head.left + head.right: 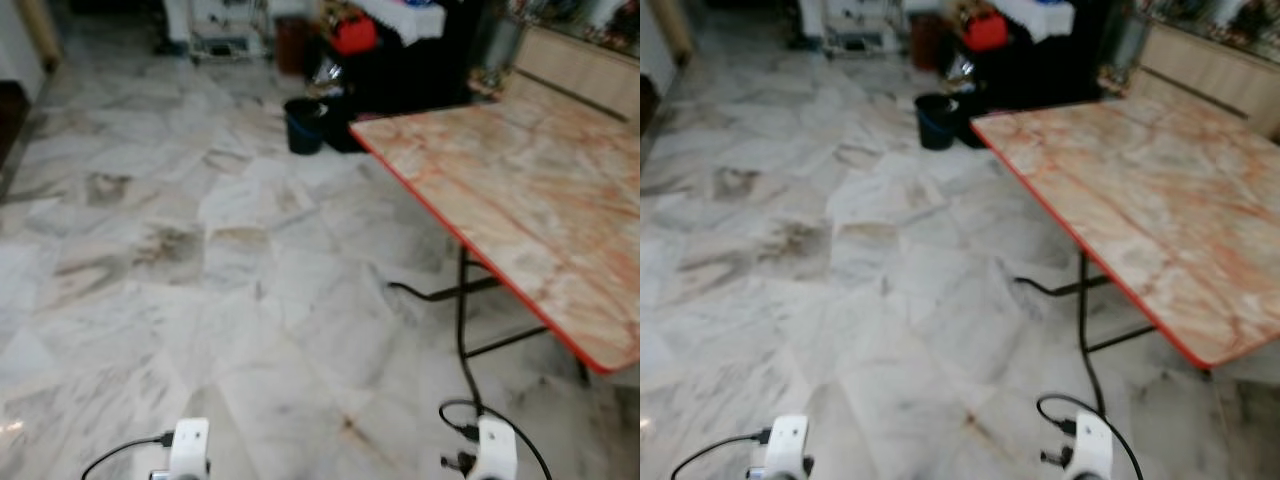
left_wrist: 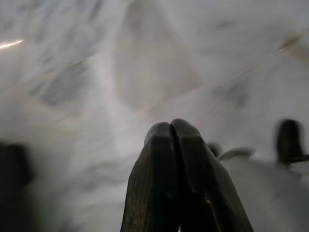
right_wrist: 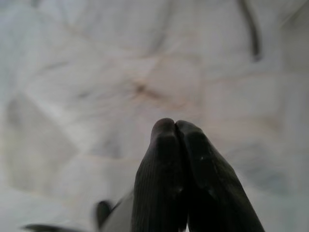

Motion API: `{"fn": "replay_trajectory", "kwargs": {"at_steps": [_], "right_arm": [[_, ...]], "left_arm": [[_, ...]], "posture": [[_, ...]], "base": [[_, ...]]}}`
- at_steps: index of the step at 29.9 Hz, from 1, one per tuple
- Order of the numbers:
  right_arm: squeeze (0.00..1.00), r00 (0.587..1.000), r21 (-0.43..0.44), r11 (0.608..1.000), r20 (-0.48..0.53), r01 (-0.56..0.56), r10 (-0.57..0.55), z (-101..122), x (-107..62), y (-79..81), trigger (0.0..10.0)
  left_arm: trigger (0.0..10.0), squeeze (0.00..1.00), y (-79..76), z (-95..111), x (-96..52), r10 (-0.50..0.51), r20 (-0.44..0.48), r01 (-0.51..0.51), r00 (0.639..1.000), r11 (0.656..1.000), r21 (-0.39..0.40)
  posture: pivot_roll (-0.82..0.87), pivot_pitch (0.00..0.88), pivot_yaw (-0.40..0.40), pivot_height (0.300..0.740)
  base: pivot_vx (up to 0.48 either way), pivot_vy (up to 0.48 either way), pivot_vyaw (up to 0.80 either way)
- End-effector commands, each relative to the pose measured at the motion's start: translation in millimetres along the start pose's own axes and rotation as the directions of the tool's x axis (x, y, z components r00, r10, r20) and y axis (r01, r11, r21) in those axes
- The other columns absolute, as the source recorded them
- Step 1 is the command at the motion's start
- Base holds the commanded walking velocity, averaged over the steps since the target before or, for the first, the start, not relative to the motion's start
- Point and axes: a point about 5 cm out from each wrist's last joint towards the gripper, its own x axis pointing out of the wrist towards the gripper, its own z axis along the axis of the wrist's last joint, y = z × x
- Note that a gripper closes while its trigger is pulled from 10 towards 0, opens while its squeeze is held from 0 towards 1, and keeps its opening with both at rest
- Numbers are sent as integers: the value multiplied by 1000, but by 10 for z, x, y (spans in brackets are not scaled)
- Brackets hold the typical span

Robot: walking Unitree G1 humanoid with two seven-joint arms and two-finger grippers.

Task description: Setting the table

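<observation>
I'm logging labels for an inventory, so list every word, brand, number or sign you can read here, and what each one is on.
None can be read.
The table has a bare marbled top with no print.
The things at the far wall, among them the bucket and a red object, are too small and blurred to show any lettering.
Both pincers, left and right, are plain black.

Folding table (image 1: 540,200) stands ahead to the right on the marble floor (image 1: 200,260), its legs (image 1: 462,300) under its near edge. Bucket (image 1: 304,124) sits on the floor just beyond the table's far-left corner, with a cabinet (image 1: 410,60) behind it. Both arms low at the near edge.
</observation>
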Motion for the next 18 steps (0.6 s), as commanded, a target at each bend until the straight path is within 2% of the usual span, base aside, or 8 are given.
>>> {"fn": "replay_trajectory", "kwargs": {"at_steps": [1, 18], "right_arm": [[0, 999, -7, 999, -4, 37, -37, 6, -19, -130, 10000], [0, 999, -4, 999, 5, 39, -39, 8, -18, -121, 10000]], "left_arm": [[10000, 0, -107, 127, 22, -29, 31, 29, 999, 999, 16], [10000, 0, -85, 155, 25, -23, 41, 22, 999, 999, 24]], "posture": [[18, 15, -16, 740], [17, 3, -9, 740]], "base": [[0, 0, -738], [0, 0, -743]]}}
